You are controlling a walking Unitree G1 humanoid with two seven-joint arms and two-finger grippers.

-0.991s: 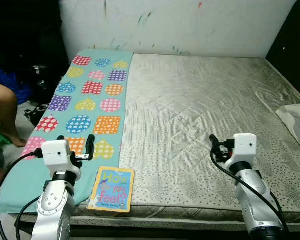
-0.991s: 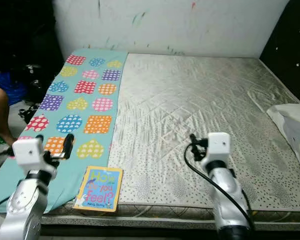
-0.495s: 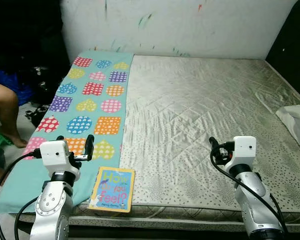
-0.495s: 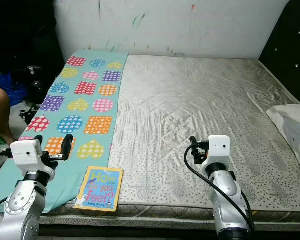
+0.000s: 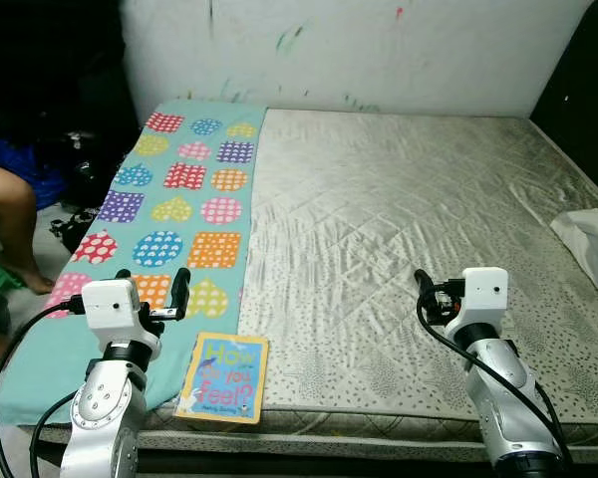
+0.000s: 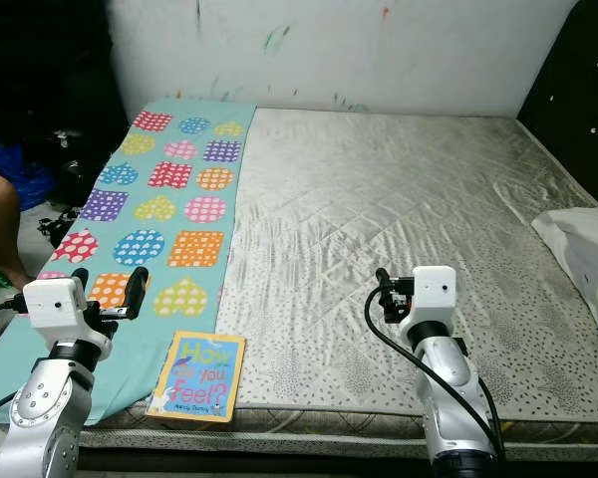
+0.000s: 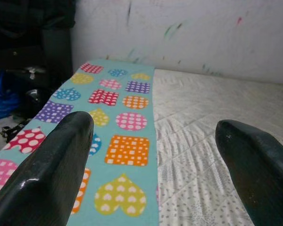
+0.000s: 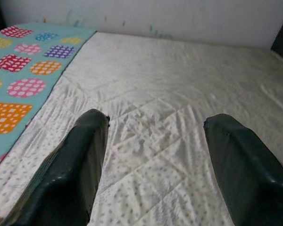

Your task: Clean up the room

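A yellow and blue picture book [image 5: 222,376], titled "How do you feel?", lies flat at the near edge of the bed, half on a teal blanket [image 5: 184,189] printed with coloured hearts and circles. My left gripper [image 5: 151,286] is held above the blanket just left of the book, open with nothing in it; the left wrist view has its fingers [image 7: 61,155] spread over the blanket. My right gripper [image 5: 427,292] hovers open over the bare quilted mattress [image 5: 399,189], well right of the book, with its fingers [image 8: 80,155] wide apart.
A white pillow [image 5: 590,239] lies at the bed's right edge. A person's leg [image 5: 10,214] and dark clutter [image 5: 75,149] are on the floor left of the bed. A paint-marked white wall [image 5: 359,50] stands behind the bed.
Only a slight sway of the view; both grippers stay open and the book lies where it was.
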